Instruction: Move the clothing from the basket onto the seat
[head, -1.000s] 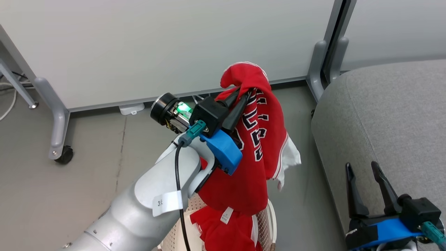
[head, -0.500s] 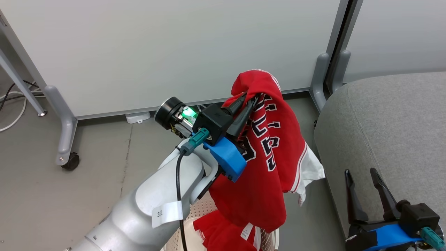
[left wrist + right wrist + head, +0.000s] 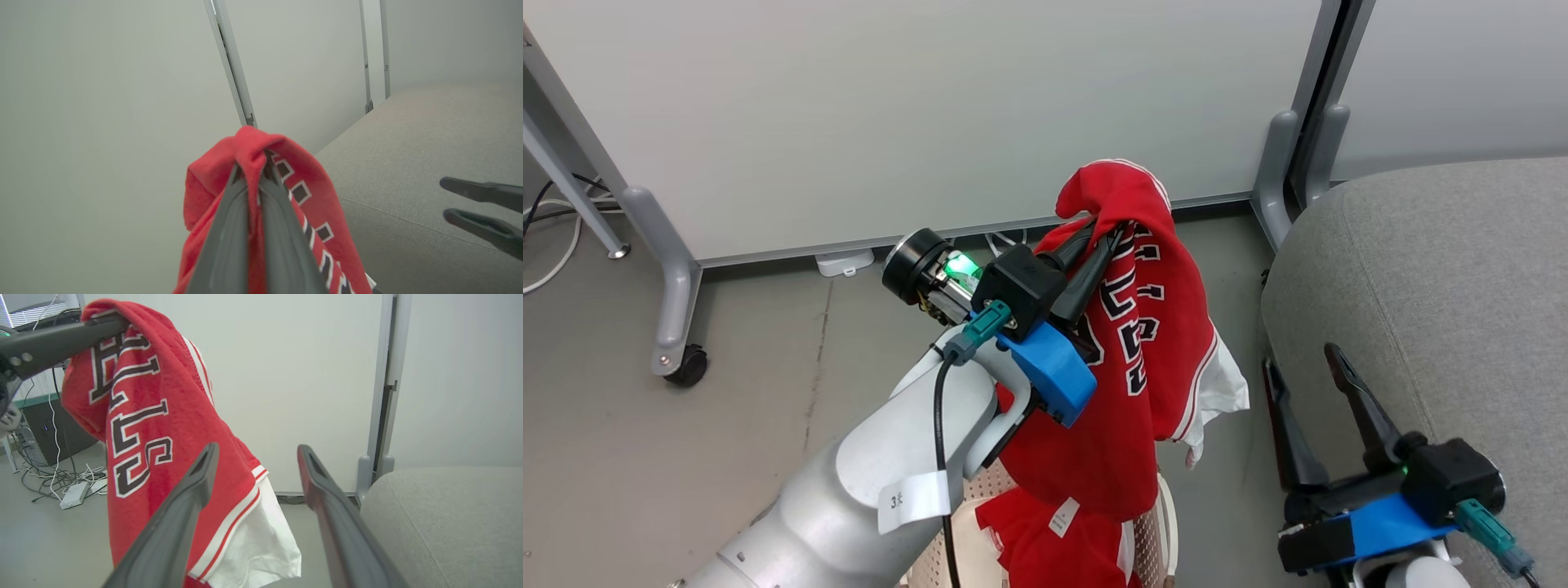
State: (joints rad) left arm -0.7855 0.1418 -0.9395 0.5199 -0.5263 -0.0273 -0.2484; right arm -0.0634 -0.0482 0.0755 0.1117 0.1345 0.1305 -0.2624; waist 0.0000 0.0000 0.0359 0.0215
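Jersey [image 3: 1143, 343] is pinched by a fold in the clamped left hand [image 3: 1107, 235] and raised over the basket [image 3: 1168, 523], apparently so the cloth clears the rim on the way to the seat [image 3: 1437, 286]. It hangs with its long axis vertical, lettering running downward, white hem out to the right, near the seat's edge. Second garment [image 3: 1045, 547] lies in the basket. Right hand [image 3: 1300, 358] is spread wide, empty, at the seat front.

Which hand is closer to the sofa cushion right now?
Right. The right hand is open at the sofa cushion's left edge, one finger overlapping the fabric. The left hand is further left, above the basket, shut on the jersey.
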